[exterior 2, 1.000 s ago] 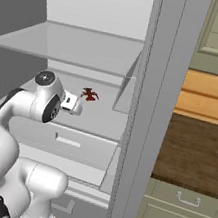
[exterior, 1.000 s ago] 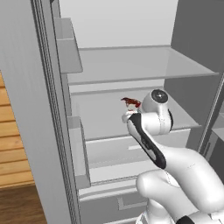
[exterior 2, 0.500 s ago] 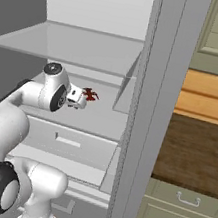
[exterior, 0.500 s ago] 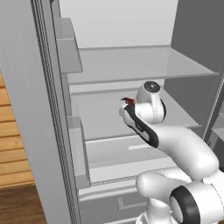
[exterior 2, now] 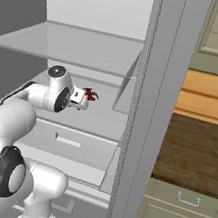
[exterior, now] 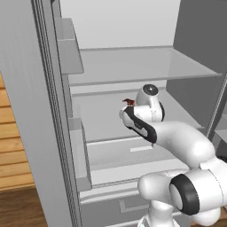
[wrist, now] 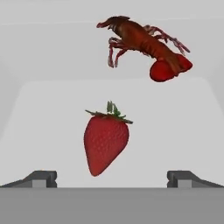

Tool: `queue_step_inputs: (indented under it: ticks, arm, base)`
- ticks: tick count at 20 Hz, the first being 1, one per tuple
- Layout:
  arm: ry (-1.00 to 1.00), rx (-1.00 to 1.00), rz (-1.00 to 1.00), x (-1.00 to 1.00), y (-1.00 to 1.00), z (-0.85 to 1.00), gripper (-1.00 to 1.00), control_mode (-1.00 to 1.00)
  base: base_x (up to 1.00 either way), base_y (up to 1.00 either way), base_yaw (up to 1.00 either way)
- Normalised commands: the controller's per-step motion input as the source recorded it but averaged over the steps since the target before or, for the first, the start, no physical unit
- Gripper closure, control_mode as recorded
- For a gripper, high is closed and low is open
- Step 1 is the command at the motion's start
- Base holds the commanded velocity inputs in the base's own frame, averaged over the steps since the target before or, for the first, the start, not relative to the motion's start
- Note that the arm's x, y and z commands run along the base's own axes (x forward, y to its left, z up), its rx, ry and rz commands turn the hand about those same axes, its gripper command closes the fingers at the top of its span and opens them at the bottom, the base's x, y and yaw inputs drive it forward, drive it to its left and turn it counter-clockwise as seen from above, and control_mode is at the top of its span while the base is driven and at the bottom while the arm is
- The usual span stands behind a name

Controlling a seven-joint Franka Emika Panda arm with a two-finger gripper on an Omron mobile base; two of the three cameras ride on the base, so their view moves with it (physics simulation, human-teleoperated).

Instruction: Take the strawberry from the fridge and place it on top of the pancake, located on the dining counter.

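The arm (exterior: 177, 137) is brought deeper into the fridge (exterior: 133, 66), jaws open before the strawberry (wrist: 106, 141), which is not yet gripped.

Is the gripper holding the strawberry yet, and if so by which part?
Nothing is held. The gripper is open, its fingertips wide apart, with the strawberry lying on the fridge shelf ahead between them, untouched. A lobster lies beyond it.

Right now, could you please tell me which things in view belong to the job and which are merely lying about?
Job:
- small red pointed strawberry
- tall light grey fridge
- open tool

Lying about:
- dark red lobster beyond the strawberry
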Motion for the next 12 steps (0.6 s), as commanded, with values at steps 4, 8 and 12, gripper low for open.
queue_step_inputs:
  ticks: [4,8,12]
  arm:
    - [0.01,0.00,0.00,0.16,0.00,0.02,-1.00,-1.00]
    - [0.10,0.00,0.00,0.24,0.06,0.04,-1.00,-1.00]
    - [0.10,0.00,0.00,0.39,0.05,0.00,-1.00,-1.00]
  base:
    - [0.00,0.00,0.00]
    - [0.00,0.00,0.00]
    - [0.00,0.00,0.00]
